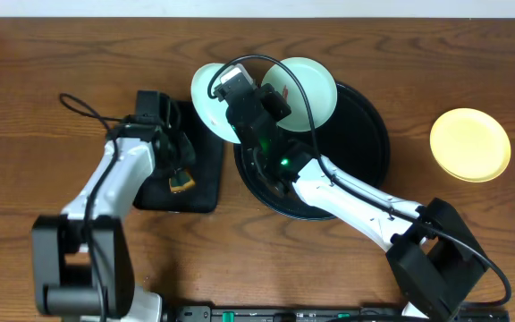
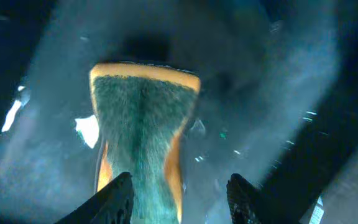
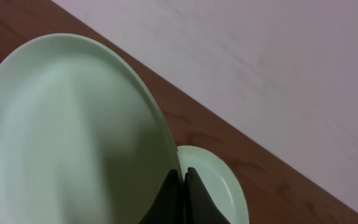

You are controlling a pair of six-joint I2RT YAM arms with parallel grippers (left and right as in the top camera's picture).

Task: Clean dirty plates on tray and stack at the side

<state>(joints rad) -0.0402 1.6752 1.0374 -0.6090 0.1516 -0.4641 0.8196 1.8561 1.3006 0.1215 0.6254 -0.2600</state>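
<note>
The left fingers hang over the small rectangular tray, partly apart and astride the near end of the sponge. One finger sits close against the sponge and a gap shows at the other, so nothing looks gripped. The sponge's long axis runs from 6 to 12 o'clock in the left wrist view, straight ahead of the fingers, green scouring face up over a yellow body. The fingers therefore cross its narrow width.

The right fingers are pinched tight on the rim of a mint plate, which is tilted and has a red smear low on its face. From above, this seems to be the plate at 10 o'clock of the round black tray, out over the tabletop. It lies at about 1 o'clock from the sponge, so the left arm is the nearer one for wiping.

A second mint plate rests at 12 o'clock on the round tray. The yellow plate sits alone at 3 o'clock, well apart.

No brand or writing can be read; a pale sticker at the left wrist view's edge is too small.
</note>
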